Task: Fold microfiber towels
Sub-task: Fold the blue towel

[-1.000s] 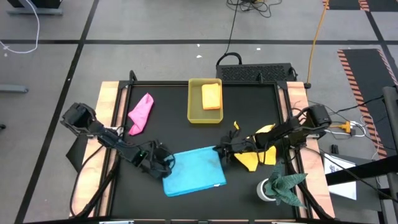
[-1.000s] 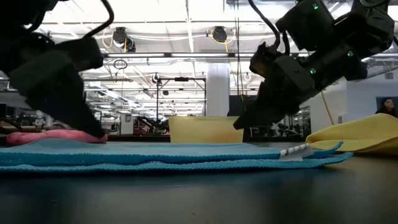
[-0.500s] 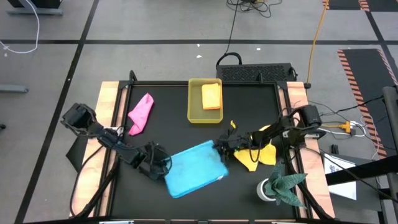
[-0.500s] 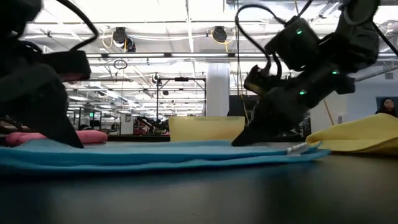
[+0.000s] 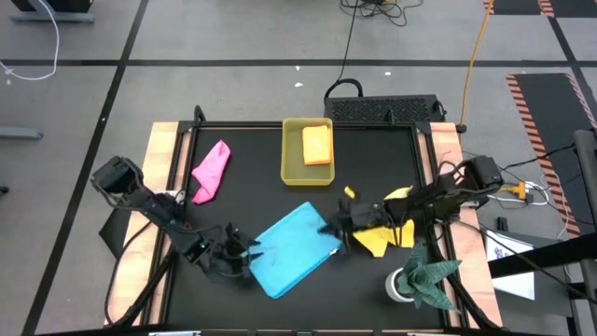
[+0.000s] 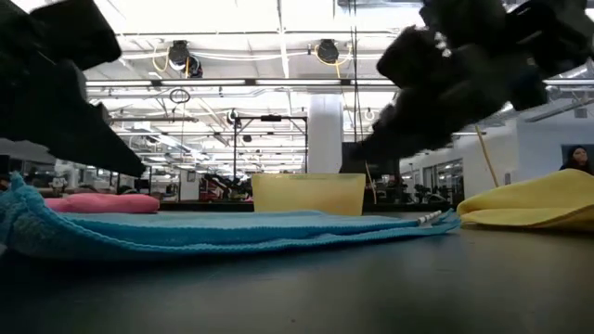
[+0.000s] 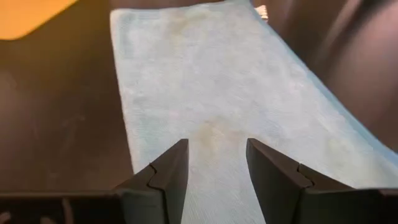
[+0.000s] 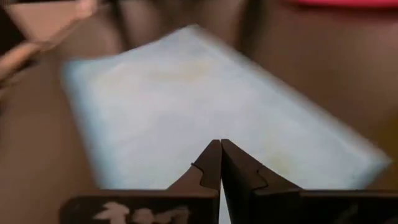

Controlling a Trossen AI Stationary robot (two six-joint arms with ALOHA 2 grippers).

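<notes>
Currently the light blue microfiber towel (image 5: 294,248) lies flat and skewed on the black table top (image 5: 252,177), stretched between the two grippers. The left gripper (image 7: 214,163) sits over the towel's near-left edge with its fingers (image 7: 171,171) parted and cloth showing in the gap between them; whether they pinch that edge or only hover above it is hard to tell. At the opposite corner, the right gripper (image 8: 221,165) has its fingers pressed fully together with their tips over the towel, and it may be pinning or nipping the cloth there.

Judging by this, the step in hand is straightening the blue towel before a fold. Next, both grippers would need a firm hold on one edge to carry it over to the other.

Beyond the right fingers lies the crumpled yellow towel (image 5: 387,233); well apart are the pink towel (image 5: 211,170) and the orange towel (image 5: 317,144), the latter inside a translucent yellow tray (image 5: 291,159).
</notes>
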